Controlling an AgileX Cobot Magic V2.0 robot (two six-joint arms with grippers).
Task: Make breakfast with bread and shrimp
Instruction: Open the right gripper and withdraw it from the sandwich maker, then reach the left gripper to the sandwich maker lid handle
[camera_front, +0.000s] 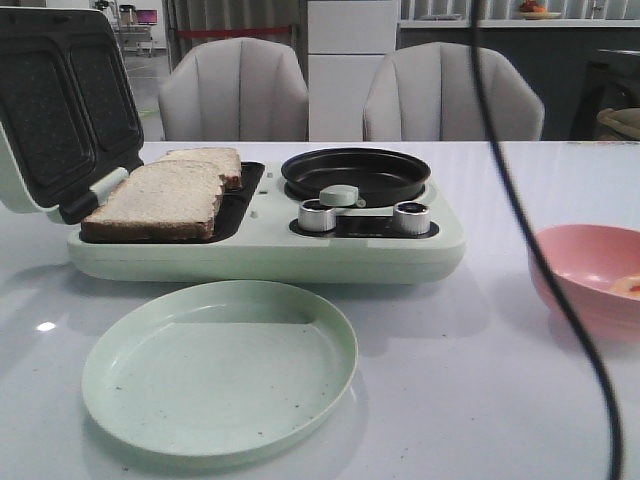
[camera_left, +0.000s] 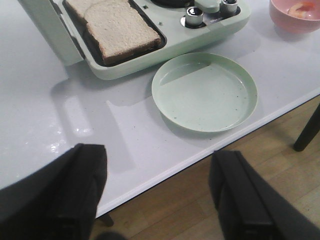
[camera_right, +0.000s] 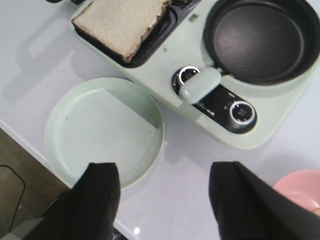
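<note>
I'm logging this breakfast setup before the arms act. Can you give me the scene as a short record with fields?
bread: two slices lying in the open sandwich press of the breakfast maker
pan: black, nothing in it, on the maker's right side
plate: pale green, bare, on the table in front of the maker
shrimp: orange-pink piece inside the pink bowl, right of the maker
left tool: open, holding nothing
right tool: open, off to the right of the plate, holding nothing

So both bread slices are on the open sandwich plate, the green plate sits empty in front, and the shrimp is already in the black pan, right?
Not quite. The black pan is empty, as the right wrist view shows. The shrimp is in the pink bowl, seen in the left wrist view. The bread and the green plate are as you say.
</note>
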